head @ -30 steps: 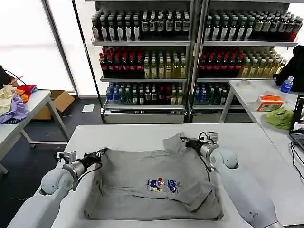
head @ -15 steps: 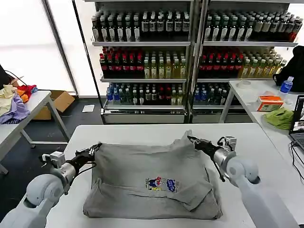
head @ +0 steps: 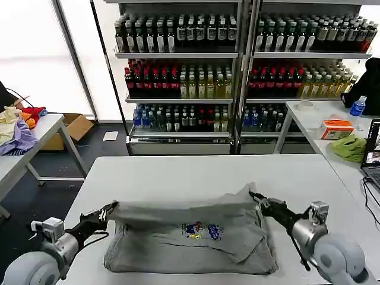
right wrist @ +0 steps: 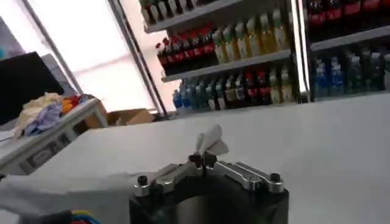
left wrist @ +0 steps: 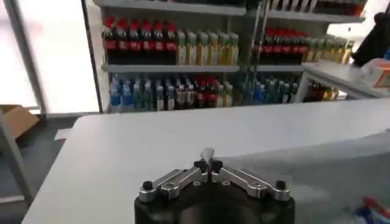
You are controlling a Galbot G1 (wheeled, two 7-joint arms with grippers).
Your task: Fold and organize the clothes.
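Observation:
A light grey T-shirt with a small multicoloured chest print lies on the white table, its far edge lifted and drawn toward me over the rest. My left gripper is shut on the shirt's left far corner, and a tuft of grey cloth pokes out past the left gripper. My right gripper is shut on the right far corner, with a pinch of cloth sticking out beyond the right gripper. Both hold the edge just above the table.
A side table at the left carries coloured garments. Another table at the right holds an olive-green cloth, an orange box, a bottle and a laptop edge. Shelves of drink bottles stand behind.
Both grippers have pulled the shirt's far edge toward me and higher, folding the upper part over the lower part. The arms have drawn back toward the near table edge.

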